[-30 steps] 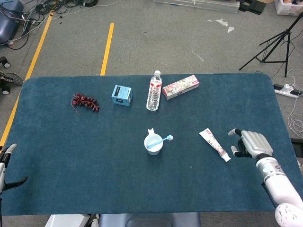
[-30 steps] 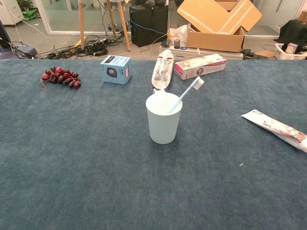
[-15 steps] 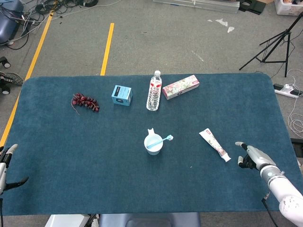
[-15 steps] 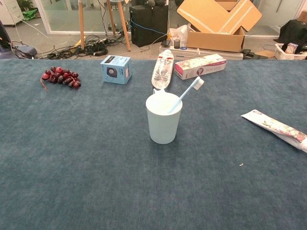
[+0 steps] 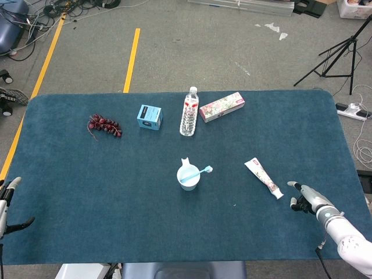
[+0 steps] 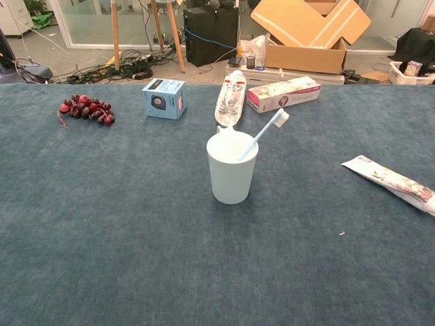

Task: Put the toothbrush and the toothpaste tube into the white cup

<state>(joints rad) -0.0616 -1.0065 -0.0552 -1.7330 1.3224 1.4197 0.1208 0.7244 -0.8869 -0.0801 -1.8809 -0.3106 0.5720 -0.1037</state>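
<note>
The white cup (image 5: 188, 177) stands upright near the middle of the blue table, also visible in the chest view (image 6: 232, 171). A light-blue toothbrush (image 5: 200, 171) leans inside it, its head (image 6: 281, 118) sticking out to the right. The toothpaste tube (image 5: 263, 178) lies flat to the cup's right (image 6: 389, 181), cap end toward the front. My right hand (image 5: 305, 197) is low over the cloth just right of the cap, fingers apart, holding nothing. At the table's left edge my left hand (image 5: 7, 202) is empty, with its fingers spread. The chest view shows neither hand.
Along the back stand a bunch of dark red grapes (image 5: 104, 125), a small blue box (image 5: 149, 117), a water bottle (image 5: 189, 111) lying down and a flowered carton (image 5: 221, 106). A tripod (image 5: 343, 49) stands on the floor beyond the right corner.
My right hand has drawn back toward the front right edge and sunk lower, ending closer to the tube. Cup, toothbrush, tube and left hand stay put.
</note>
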